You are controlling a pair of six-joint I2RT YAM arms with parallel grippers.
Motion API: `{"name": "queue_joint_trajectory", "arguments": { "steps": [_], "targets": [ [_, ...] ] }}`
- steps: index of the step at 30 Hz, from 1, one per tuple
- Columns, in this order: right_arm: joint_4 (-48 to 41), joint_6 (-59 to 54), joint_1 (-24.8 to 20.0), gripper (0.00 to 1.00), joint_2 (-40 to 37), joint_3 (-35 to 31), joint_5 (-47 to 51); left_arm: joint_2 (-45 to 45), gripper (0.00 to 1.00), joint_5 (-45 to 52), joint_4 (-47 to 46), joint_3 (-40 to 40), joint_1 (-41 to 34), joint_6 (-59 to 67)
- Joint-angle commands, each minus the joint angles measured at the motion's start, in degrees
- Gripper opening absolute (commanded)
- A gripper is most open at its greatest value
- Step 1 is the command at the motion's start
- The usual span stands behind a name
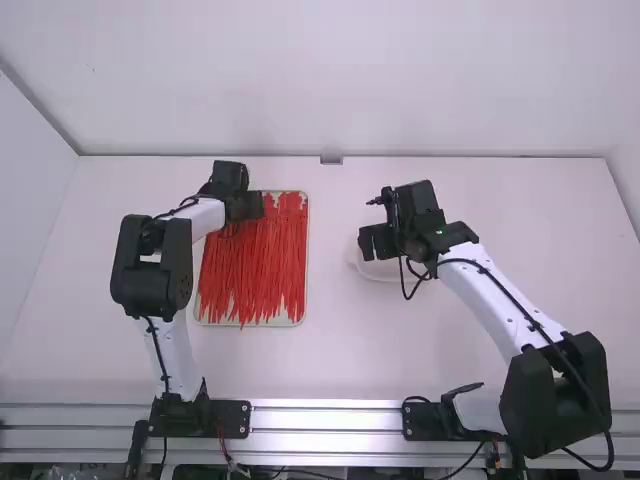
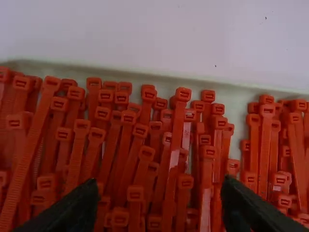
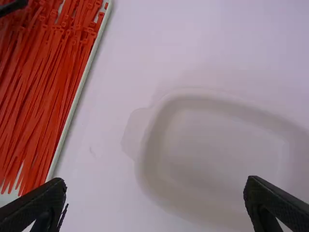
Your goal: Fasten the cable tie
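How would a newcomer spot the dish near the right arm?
Start at the white table, then the tray of red cable ties left of centre. Right of it, beneath the right gripper, sits a shallow pale dish; unlike the tray, it holds nothing red.

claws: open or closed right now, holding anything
Left claw: open, empty, over the red cable ties.
Right claw: open, empty, over the white dish.
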Motion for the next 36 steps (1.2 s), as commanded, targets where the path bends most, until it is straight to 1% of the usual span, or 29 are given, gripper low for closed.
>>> {"name": "queue_joint_trajectory", "arguments": {
  "steps": [1,5,10,13,15,21,25,29,32,36],
  "targets": [
    [-0.1,0.0,0.0,0.98,0.5,1.9,-0.3,1.1,0.61,-0.6,-0.2,-0.5,-0.4,0.0],
    [-0.1,0.0,0.0,0.98,0.5,1.9,-0.3,1.1,0.58,-0.6,0.5,-1.0,-0.4,0.0],
    [-0.1,0.0,0.0,0.98,0.6,1.9,-0.3,1.1,0.57,-0.7,1.3,-1.9,-0.4,0.0],
    [-0.1,0.0,0.1,0.98,0.5,1.9,-0.3,1.1,0.56,-0.8,1.5,-2.0,-0.4,0.0],
    [-0.2,0.0,0.0,0.98,0.5,1.9,-0.3,1.1,0.53,-0.9,1.4,-2.0,-0.4,0.0],
    [-0.3,0.0,0.0,0.98,0.5,1.9,-0.3,1.1,0.52,-0.8,1.3,-2.0,0.4,0.0],
    [-0.3,0.0,0.1,0.98,0.5,1.9,-0.3,1.1,0.45,-0.9,1.2,-2.0,0.2,0.1],
    [-0.3,0.0,0.0,0.98,0.5,1.9,-0.3,1.1,0.44,-0.9,1.3,-2.1,0.4,0.0],
    [-0.3,0.0,0.0,0.98,0.5,1.9,-0.3,1.1,0.40,-1.4,1.3,-2.1,0.1,0.0],
    [-0.3,0.0,0.0,0.98,0.6,1.8,-0.4,1.7,0.38,-2.3,1.5,-2.1,0.1,0.0]
  ]
}}
